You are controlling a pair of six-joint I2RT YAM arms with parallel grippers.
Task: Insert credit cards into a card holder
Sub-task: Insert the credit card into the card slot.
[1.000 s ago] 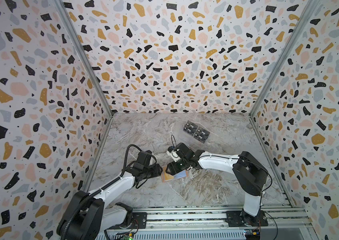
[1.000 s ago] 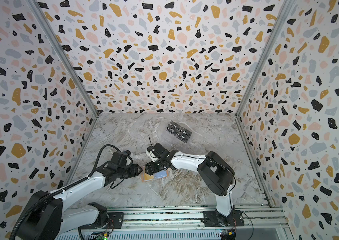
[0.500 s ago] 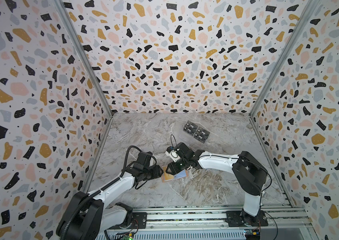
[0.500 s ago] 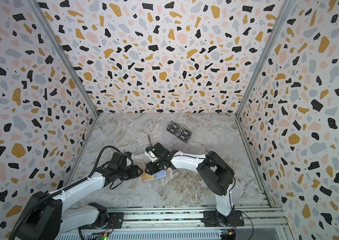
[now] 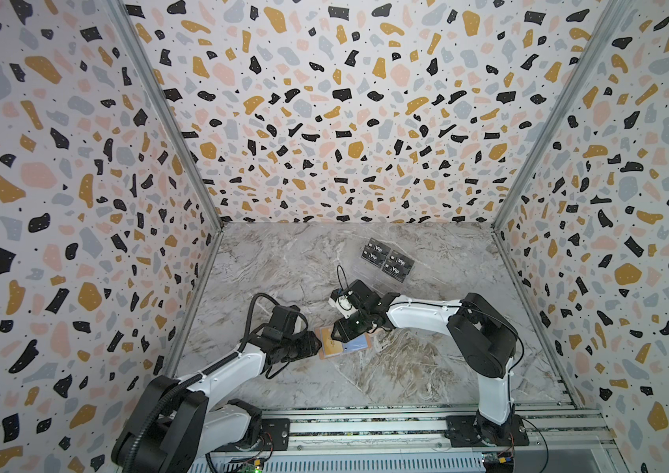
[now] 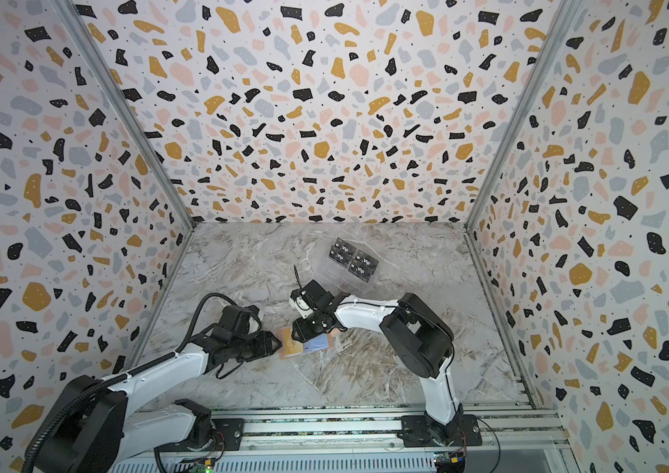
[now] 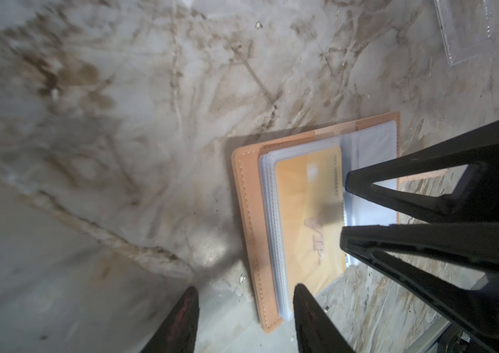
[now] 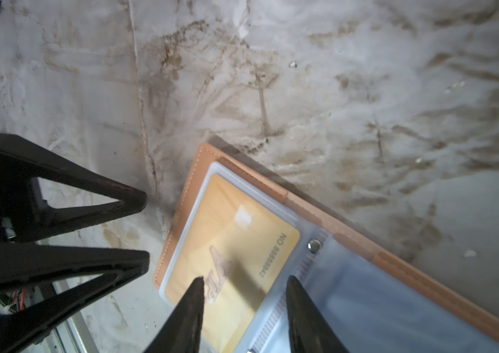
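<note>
The peach card holder (image 5: 366,345) (image 6: 326,345) lies open on the marble floor. A gold credit card (image 5: 332,345) (image 6: 292,349) (image 7: 306,195) (image 8: 236,241) sits in its clear sleeve on the left page. The right page's bluish sleeve looks empty. My left gripper (image 5: 318,345) (image 6: 278,347) (image 7: 243,293) (image 8: 147,226) is open, low at the holder's left edge and just clear of it. My right gripper (image 5: 343,332) (image 6: 300,332) (image 8: 245,279) (image 7: 344,209) is open above the card and the holder's spine, with nothing between its fingers.
A clear tiered stand (image 5: 369,278) (image 6: 334,278) (image 7: 471,30) holding black Vip cards (image 5: 388,262) (image 6: 353,260) stands behind the right arm. Terrazzo walls close in three sides. A metal rail (image 5: 365,426) runs along the front.
The right gripper has shifted slightly to the right and its jaws have narrowed. The left gripper has moved slightly toward the front; the holder has not visibly moved.
</note>
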